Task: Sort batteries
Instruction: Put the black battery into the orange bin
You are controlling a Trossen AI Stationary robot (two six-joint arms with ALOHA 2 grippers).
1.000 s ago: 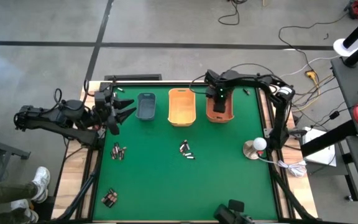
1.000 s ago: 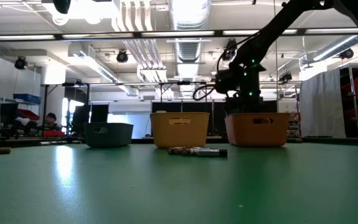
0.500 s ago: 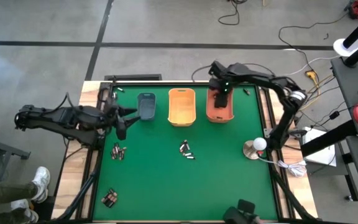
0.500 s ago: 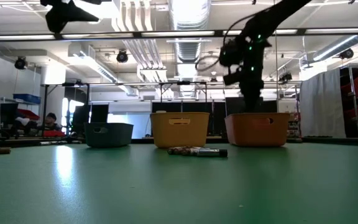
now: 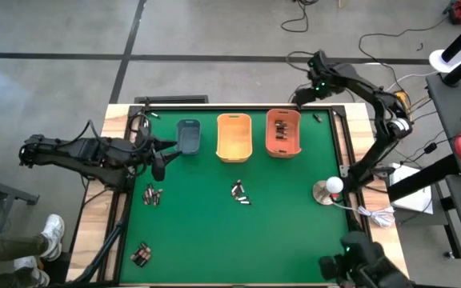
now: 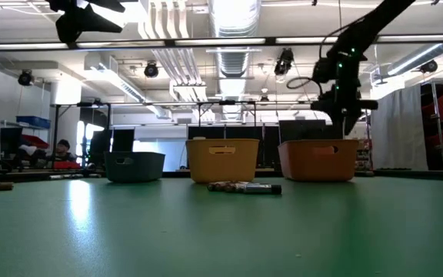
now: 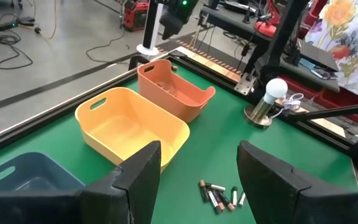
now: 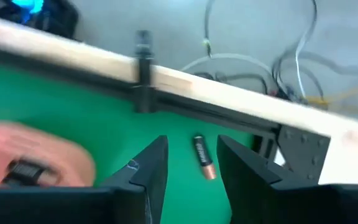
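Loose batteries lie on the green mat in three small heaps: middle point(image 5: 241, 193), left point(image 5: 152, 194) and near left point(image 5: 141, 254). One single battery point(image 8: 204, 157) lies by the far right corner point(image 5: 316, 118). My right gripper point(image 5: 309, 94) hangs open above that corner, past the orange bin point(image 5: 282, 132), with nothing between its fingers point(image 8: 191, 146). The orange bin holds a few dark batteries point(image 5: 281, 126). My left gripper point(image 5: 160, 152) hovers open at the table's left, beside the grey-blue bin point(image 5: 188, 136), and holds nothing point(image 7: 197, 155).
A yellow-orange bin point(image 5: 234, 136) stands between the grey-blue and orange ones along the far edge. A small lamp with a white ball point(image 5: 332, 188) stands at the right edge. A wooden rail and dark frame point(image 8: 166, 87) border the mat. Bare mat lies between the heaps.
My right gripper has risen out of the orange bin and swung toward the table's far right corner, rolling about its own axis as it went. My left gripper has sunk a little and tipped its fingers downward, staying beside the grey-blue bin.
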